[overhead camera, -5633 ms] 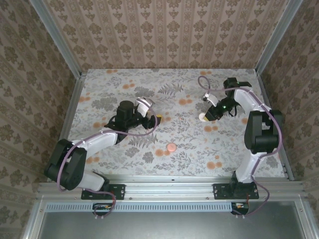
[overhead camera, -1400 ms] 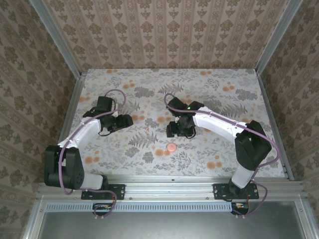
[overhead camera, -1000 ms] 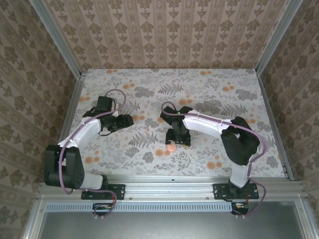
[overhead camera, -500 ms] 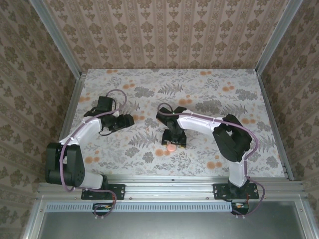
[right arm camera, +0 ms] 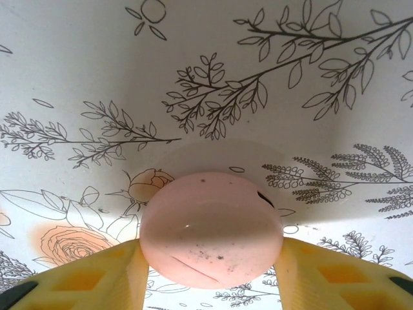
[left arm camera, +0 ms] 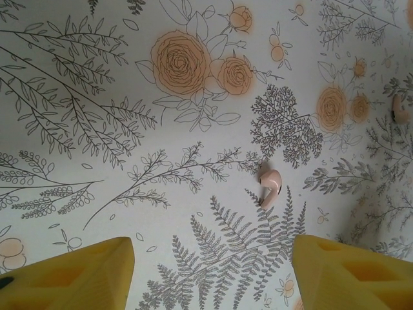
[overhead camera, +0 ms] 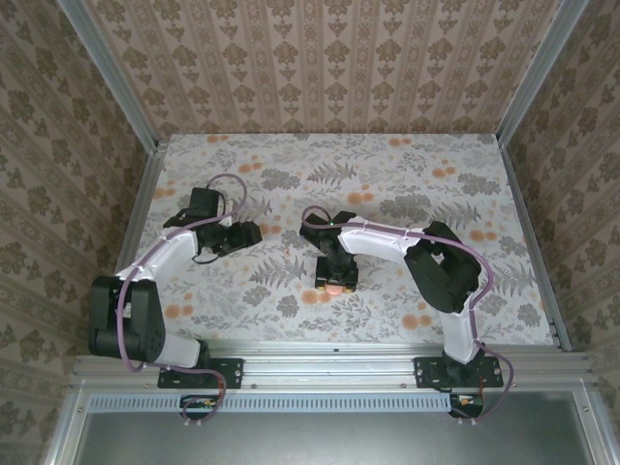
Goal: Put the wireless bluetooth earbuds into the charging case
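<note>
Clamping 1 charging case in right tool | 2 earbuds lying loose

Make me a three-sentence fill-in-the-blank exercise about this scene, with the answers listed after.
1. The right gripper has the ___ charging case between its fingers.
2. The left gripper is ___, with nothing between its fingers.
3. An earbud lies on the table in front of the left gripper's ___ fingers.
Answers: pink; open; yellow.
</note>
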